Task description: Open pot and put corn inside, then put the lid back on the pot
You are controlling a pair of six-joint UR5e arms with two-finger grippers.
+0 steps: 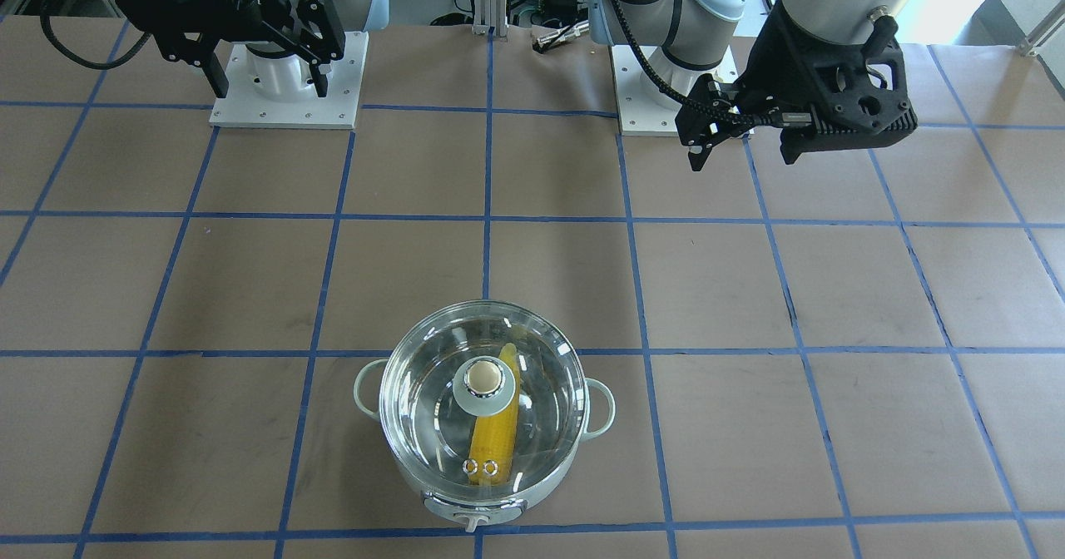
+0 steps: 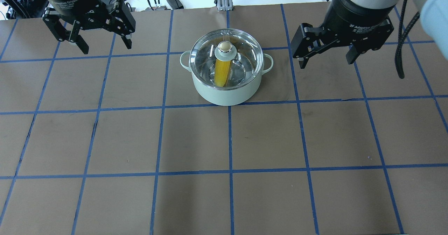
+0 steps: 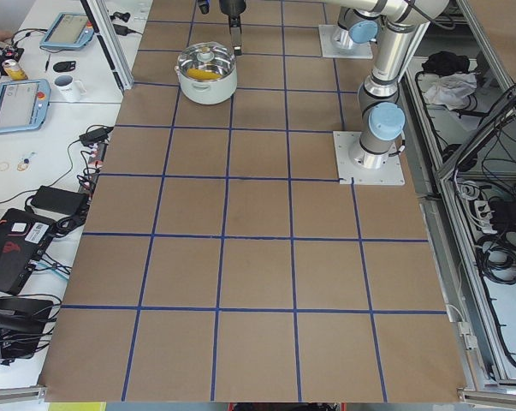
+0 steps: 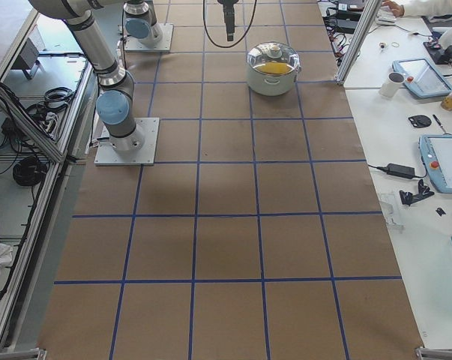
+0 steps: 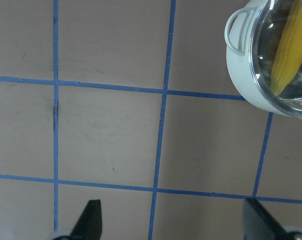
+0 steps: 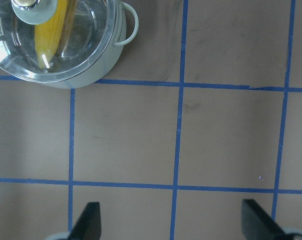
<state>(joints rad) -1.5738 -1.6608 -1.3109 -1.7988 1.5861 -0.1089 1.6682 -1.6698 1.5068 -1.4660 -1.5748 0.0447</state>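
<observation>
Corn [image 2: 222,72] shows yellow under lid [image 2: 246,51] in mint pot [image 2: 224,94]; left fingers [image 2: 81,43], right fingers [image 2: 351,56] spread.

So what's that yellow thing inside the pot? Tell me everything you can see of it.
It is a bright yellow toy corn cob, plastic-looking, with rows of kernels. It lies across the shiny steel inside of the pale mint-green pot, seen through the clear glass lid that sits closed over it. The lid's knob hides part of it. Nothing grips it.

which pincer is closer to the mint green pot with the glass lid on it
Right, narrowly. The right pincer hangs beside the round mint-green steel pot on its right; the left pincer hangs farther out on its left.
</observation>
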